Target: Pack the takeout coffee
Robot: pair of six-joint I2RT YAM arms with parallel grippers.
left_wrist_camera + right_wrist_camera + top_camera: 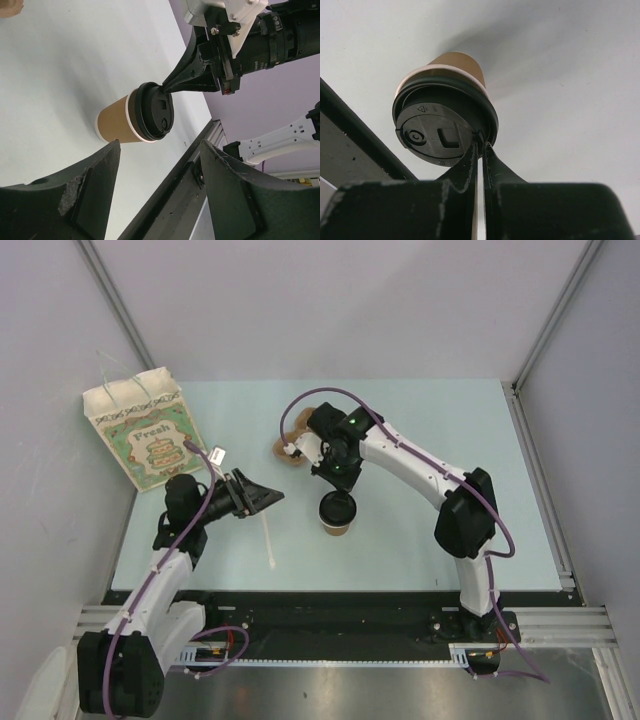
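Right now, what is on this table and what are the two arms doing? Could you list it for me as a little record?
cup: tan paper cup, upright on the table
lid: black lid, held over the cup
right gripper: nearly closed, tips seem to pinch the lid's rim
left gripper: open, empty, apart from the cup
bag: paper bag, standing at back left
carrier: brown pulp carrier, partly hidden behind the right arm
stir stick: white stick, lying flat below the left gripper
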